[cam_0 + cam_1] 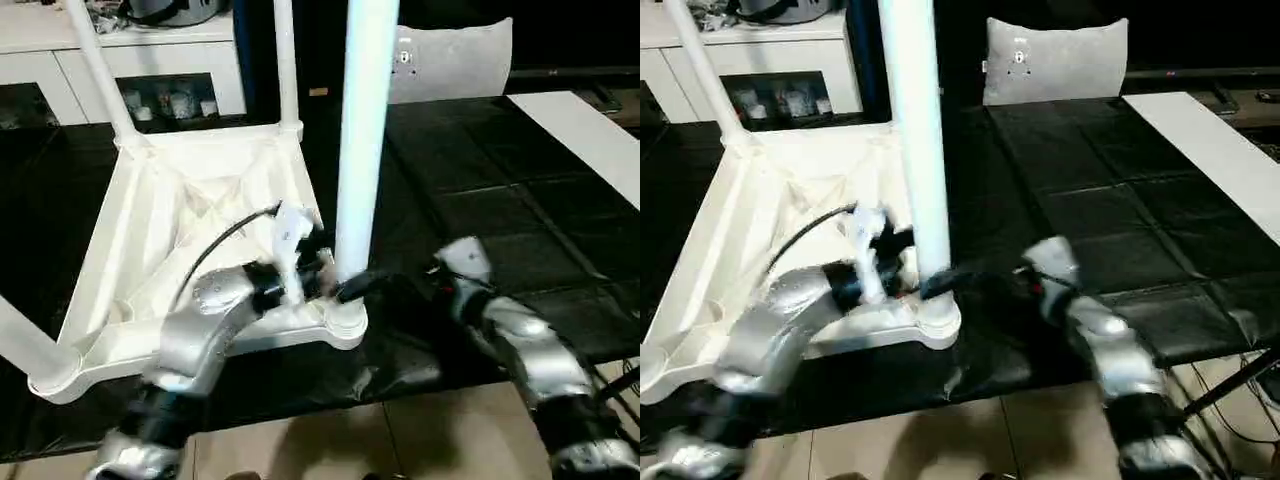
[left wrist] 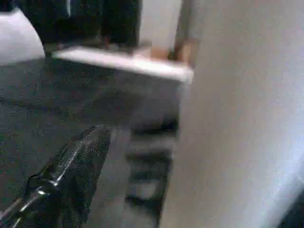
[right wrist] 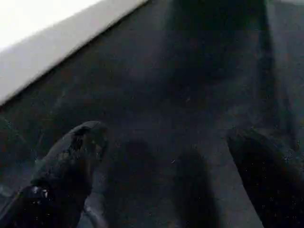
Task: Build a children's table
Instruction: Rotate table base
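The table top (image 1: 190,250) lies underside up on the black bench (image 1: 480,200). Legs occupy near-left (image 1: 25,350), far (image 1: 100,70) and near-right (image 1: 360,150) sockets. Left gripper (image 1: 300,262) and right gripper (image 1: 419,270) flank the near-right leg, fingers released. Seating appears largely complete.

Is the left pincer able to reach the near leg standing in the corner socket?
Probably yes: the left pincer stands open right beside the near leg, low by its corner socket, with nothing seen between them.

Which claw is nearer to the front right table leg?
Left. The left claw is right beside the front right table leg; the right claw is near its base.
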Tool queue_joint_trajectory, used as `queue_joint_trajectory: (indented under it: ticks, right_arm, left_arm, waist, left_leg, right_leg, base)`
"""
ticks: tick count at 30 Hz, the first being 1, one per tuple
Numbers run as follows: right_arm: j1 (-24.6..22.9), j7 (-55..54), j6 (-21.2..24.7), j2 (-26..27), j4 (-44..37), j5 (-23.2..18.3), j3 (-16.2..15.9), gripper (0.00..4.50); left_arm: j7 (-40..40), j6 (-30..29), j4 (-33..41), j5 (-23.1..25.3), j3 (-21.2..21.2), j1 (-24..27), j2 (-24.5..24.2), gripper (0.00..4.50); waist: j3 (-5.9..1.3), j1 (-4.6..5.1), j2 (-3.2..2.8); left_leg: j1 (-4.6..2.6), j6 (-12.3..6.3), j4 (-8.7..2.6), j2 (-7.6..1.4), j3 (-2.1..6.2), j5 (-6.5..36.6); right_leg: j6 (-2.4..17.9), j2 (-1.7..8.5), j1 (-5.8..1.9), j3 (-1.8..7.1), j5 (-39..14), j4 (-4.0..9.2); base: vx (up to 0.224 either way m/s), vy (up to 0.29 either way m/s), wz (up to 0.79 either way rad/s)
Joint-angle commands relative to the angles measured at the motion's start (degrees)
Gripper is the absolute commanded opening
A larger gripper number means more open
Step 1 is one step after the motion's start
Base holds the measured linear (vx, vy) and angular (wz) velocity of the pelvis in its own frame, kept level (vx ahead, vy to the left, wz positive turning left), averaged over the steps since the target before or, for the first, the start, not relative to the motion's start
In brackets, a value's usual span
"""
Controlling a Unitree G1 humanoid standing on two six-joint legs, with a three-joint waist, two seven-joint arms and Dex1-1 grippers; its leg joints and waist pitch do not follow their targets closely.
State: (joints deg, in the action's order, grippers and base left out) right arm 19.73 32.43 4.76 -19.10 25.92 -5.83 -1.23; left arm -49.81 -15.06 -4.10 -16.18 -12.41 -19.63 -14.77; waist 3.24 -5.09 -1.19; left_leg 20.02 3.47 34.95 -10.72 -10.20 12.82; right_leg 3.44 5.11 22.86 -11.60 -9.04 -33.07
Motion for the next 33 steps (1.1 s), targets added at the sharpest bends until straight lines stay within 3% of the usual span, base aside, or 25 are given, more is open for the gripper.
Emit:
queue_joint_trajectory:
  ticks: [1,4,7,11,13,17,19,20,24,29,33]
  right_arm:
    - [-1.2,2.8,1.2,-0.3,-4.5,-2.9,0.6,4.50]
    - [-4.1,7.9,2.8,-2.4,-10.1,-5.1,-0.6,4.50]
    - [-5.8,10.6,2.4,-3.7,-13.4,-5.8,-1.3,4.50]
    - [-8.5,13.5,0.0,-5.9,-17.8,-4.8,-2.8,4.50]
    - [-8.9,13.6,-0.5,-6.1,-18.5,-4.5,-2.8,4.50]
    - [-10.9,16.2,1.3,-7.7,-22.1,-6.3,-2.9,4.50]
    - [-12.0,18.0,3.5,-8.7,-24.2,-8.0,-3.0,4.50]
    - [-12.8,20.4,5.9,-10.1,-26.0,-9.7,-3.5,4.50]
    - [-14.4,24.8,10.4,-12.7,-30.0,-13.6,-4.0,4.50]
    - [-14.5,26.9,12.0,-13.8,-31.4,-14.1,-4.8,4.50]
    - [-13.9,27.3,13.0,-14.1,-31.9,-14.5,-5.2,4.50]
  left_arm:
    - [-3.1,1.0,0.0,2.2,-1.8,1.0,-2.5,4.49]
    - [-9.0,-0.7,0.8,2.7,-4.0,2.4,-8.7,4.49]
    - [-10.8,-0.6,0.3,4.1,-5.2,2.6,-11.6,4.49]
    - [-9.6,1.4,-3.1,7.8,-5.5,1.5,-13.3,4.14]
    - [-9.5,1.9,-3.5,8.2,-5.6,1.4,-13.5,4.01]
    - [-9.5,1.4,-3.9,8.1,-5.8,1.0,-14.0,3.71]
    - [-9.4,-0.6,-3.9,7.4,-5.6,0.8,-13.8,3.66]
    - [-9.8,-1.7,-4.0,6.7,-5.4,0.8,-13.5,3.41]
    - [-11.3,-1.4,-4.9,6.6,-5.5,0.5,-13.2,3.25]
    - [-12.4,-1.3,-5.3,6.9,-6.3,0.1,-13.8,2.84]
    - [-12.6,-1.9,-6.1,7.3,-6.3,-0.4,-13.9,2.53]
  waist:
    - [-4.04,-0.37,0.75]
    - [-4.12,-0.67,0.49]
    - [-4.13,-1.18,0.38]
    - [-3.91,-1.63,0.44]
    - [-4.02,-1.77,0.52]
    - [-4.04,-1.85,0.54]
    - [-4.06,-1.86,0.49]
    - [-4.05,-1.87,0.33]
    - [-3.99,-1.93,0.45]
    - [-3.83,-1.90,0.59]
    - [-3.81,-1.79,0.40]
  left_leg:
    - [0.12,-4.91,-3.77,-2.94,1.42,5.6]
    - [0.01,-4.80,-3.95,-3.31,1.58,5.7]
    - [-0.11,-4.37,-3.99,-3.37,1.56,6.3]
    - [-0.07,-3.89,-3.94,-3.00,1.37,7.1]
    - [-0.08,-3.57,-3.98,-2.94,1.50,7.0]
    - [0.02,-3.76,-3.95,-2.95,1.57,7.2]
    - [0.03,-3.85,-3.94,-2.98,1.62,7.2]
    - [-0.01,-3.96,-3.93,-3.01,1.65,7.2]
    - [0.07,-4.41,-3.82,-2.83,1.59,7.6]
    - [-0.05,-3.62,-3.72,-2.44,1.53,8.6]
    - [-0.33,-3.24,-3.84,-2.74,1.80,9.8]
  right_leg:
    - [-2.3,4.84,-3.72,4.68,-22.3,5.23]
    - [-1.4,4.99,-3.70,4.80,-21.2,4.95]
    - [-0.5,5.17,-3.72,5.00,-20.8,4.73]
    - [-1.5,5.05,-3.72,4.75,-23.1,5.35]
    - [-2.9,5.06,-3.81,4.63,-23.8,5.40]
    - [-3.1,5.09,-3.89,4.48,-23.6,5.56]
    - [-3.0,5.04,-3.89,4.35,-23.7,5.58]
    - [-3.0,5.00,-3.92,4.37,-23.5,5.62]
    - [-3.8,4.82,-3.87,4.17,-24.2,6.00]
    - [-5.9,4.75,-3.76,3.61,-27.2,6.68]
    - [-6.0,4.78,-3.81,3.31,-27.4,6.97]
  base:
    - [0.000,0.000,0.00]
    - [0.000,0.000,0.00]
    - [0.000,0.000,0.00]
    - [0.000,0.000,0.00]
    - [0.000,0.000,0.00]
    - [0.000,0.000,0.00]
    - [0.000,0.000,0.00]
    - [0.000,0.000,0.00]
    - [0.000,0.000,0.00]
    - [0.000,0.000,0.00]
    - [0.000,0.000,0.00]
